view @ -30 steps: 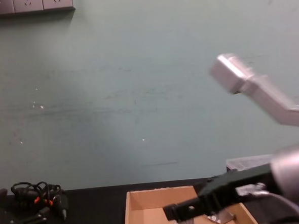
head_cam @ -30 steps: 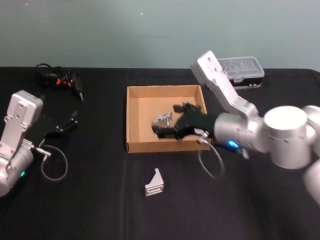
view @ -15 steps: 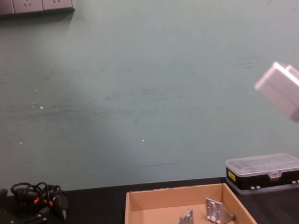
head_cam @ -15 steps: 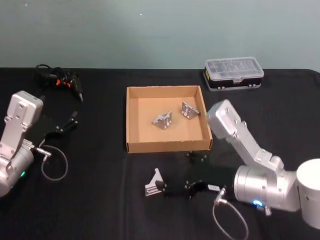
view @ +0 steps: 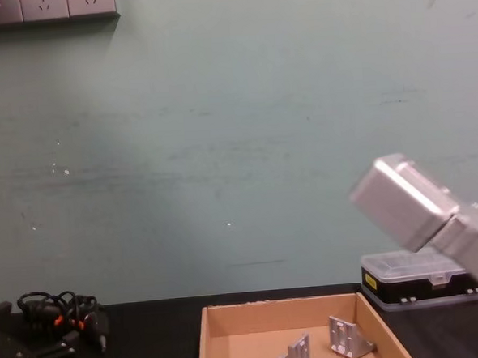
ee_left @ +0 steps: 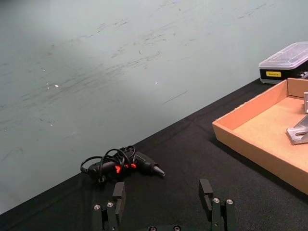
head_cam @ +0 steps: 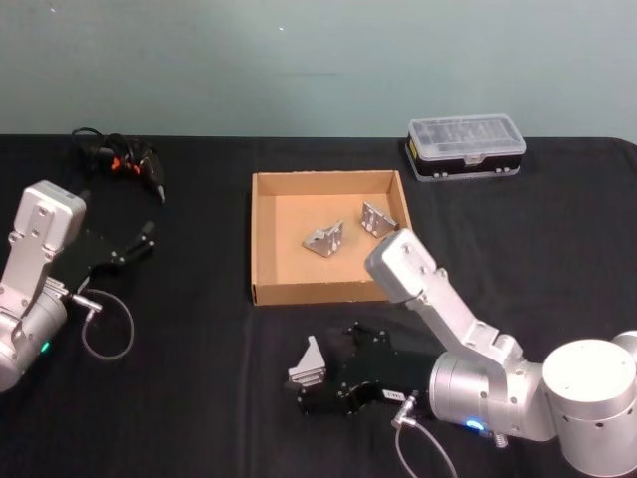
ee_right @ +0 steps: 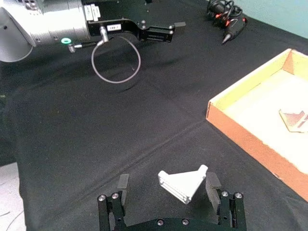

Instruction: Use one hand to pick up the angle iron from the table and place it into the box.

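A flat matte black worktop (head_cam: 199,398) runs back to a plain teal wall (view: 221,148), with a row of wall sockets (view: 46,7) high on it in the chest view.

One tan cardboard box (head_cam: 328,293) sits mid-worktop, open-topped with low walls. There are three angle irons. Two lie inside the box, apart from each other: one boxed angle iron (head_cam: 323,240) near the middle and the other boxed angle iron (head_cam: 375,219) close to the right wall. The loose angle iron (head_cam: 309,364) lies on the worktop in front of the box.

The right tool (ee_right: 167,184) is low over the worktop with its fingers spread wide. The loose angle iron lies between them, close to one finger, and is not gripped. The left tool (ee_left: 161,185) rests at the left side, spread open and holding nothing.

One black case (head_cam: 466,145) with a clear lid stands at the back right. One bundle of black cable (head_cam: 117,159) lies at the back left.
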{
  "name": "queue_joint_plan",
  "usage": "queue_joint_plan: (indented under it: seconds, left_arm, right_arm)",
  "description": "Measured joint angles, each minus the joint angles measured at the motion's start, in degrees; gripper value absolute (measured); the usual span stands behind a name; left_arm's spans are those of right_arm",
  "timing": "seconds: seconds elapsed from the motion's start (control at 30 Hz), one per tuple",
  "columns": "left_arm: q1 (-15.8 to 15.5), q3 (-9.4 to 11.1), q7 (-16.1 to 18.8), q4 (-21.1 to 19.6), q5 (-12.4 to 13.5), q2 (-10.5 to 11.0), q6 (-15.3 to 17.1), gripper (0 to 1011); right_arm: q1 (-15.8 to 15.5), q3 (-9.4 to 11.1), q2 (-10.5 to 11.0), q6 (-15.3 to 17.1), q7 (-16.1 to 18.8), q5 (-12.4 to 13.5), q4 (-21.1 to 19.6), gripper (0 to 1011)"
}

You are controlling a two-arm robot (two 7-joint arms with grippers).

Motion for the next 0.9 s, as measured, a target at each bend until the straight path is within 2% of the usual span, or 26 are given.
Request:
queue_joint_plan:
  seconds: [0.27, 0.43, 0.9]
  left_arm:
    - [0.0, 0.0, 0.0, 0.0, 0.0, 0.0, 0.0, 1000]
    - [0.0, 0.0, 0.0, 0.0, 0.0, 0.0, 0.0, 1000]
    - [0.0, 0.0, 0.0, 0.0, 0.0, 0.0, 0.0, 1000]
  right_arm:
    - [1.3, -1.5, -2.9, 0.6, -0.5, -2.8, 2.3, 1003]
    - [2.1, -2.0, -4.6, -0.1, -0.9, -4.8, 4.0, 1003]
    - [1.9, -2.0, -6.6, -1.8, -2.6, -9.1, 5.9, 1003]
